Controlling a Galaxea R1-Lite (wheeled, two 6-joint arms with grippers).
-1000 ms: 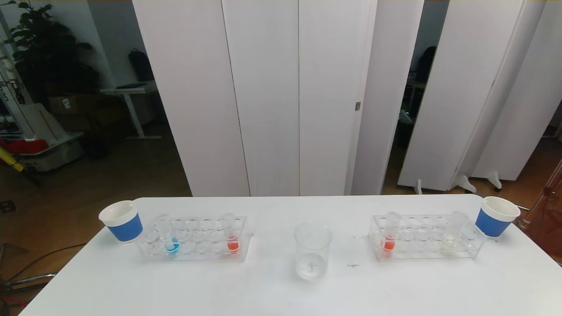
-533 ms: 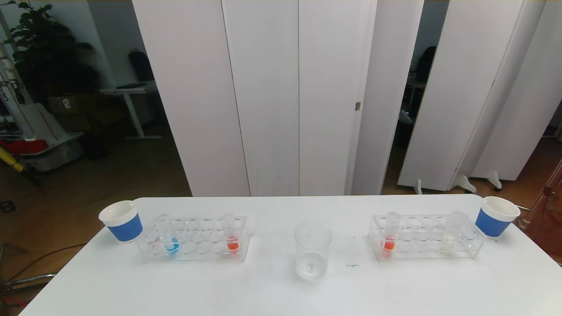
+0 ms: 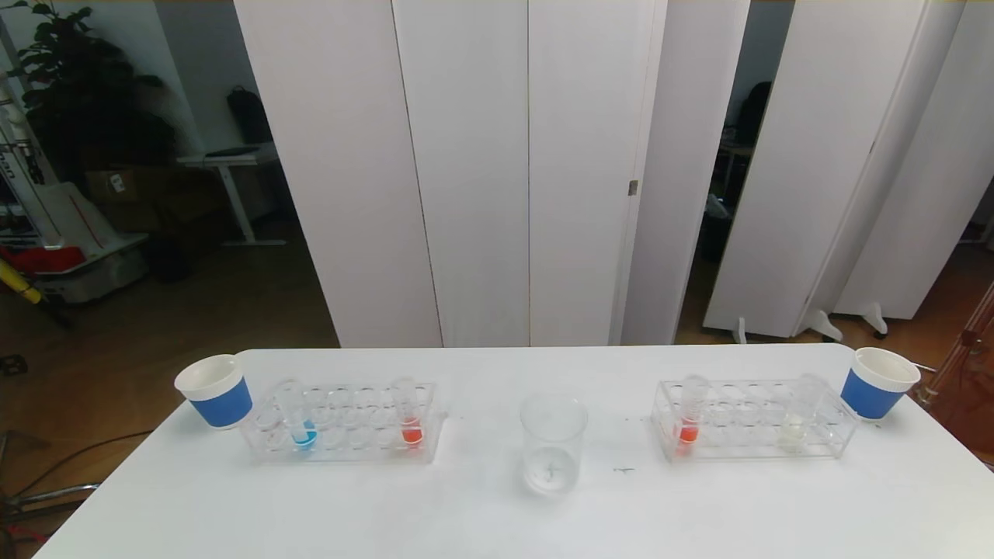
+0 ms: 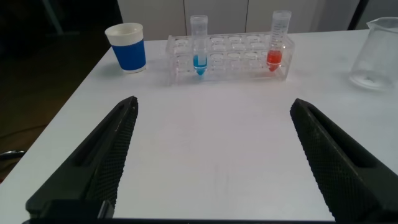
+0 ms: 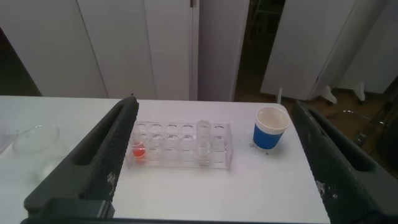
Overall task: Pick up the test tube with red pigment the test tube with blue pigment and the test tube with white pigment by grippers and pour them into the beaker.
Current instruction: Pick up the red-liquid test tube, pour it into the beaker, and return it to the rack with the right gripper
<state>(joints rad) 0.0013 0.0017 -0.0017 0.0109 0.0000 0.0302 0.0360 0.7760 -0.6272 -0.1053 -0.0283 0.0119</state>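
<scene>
Neither arm is showing in the head view; both are sitting back off the near edge of the bench [image 3: 497, 512].

Left gripper [image 4: 214, 165]: jaws standing wide apart, holding nothing, hanging over bare bench. The left rack [image 3: 342, 423] is sitting well ahead of them, with the test tube with blue pigment [image 4: 199, 45] standing upright near its left end and an orange-red tube [image 4: 279, 41] upright near its right end. A blue-and-white paper cup [image 4: 127, 46] is standing just beside the rack's left end.

Right gripper [image 5: 214, 158]: jaws also spread wide, holding nothing. The right rack [image 5: 181, 146] is lying ahead, framed between them but well apart from both. The test tube with white pigment [image 5: 203, 143] is standing upright toward its right end, a second orange-red tube [image 5: 138, 150] at its left end, and another paper cup [image 5: 270, 128] just past the right end.

The beaker [image 3: 553, 444] is standing upright between the two racks, near bench centre, clear of both grippers.
</scene>
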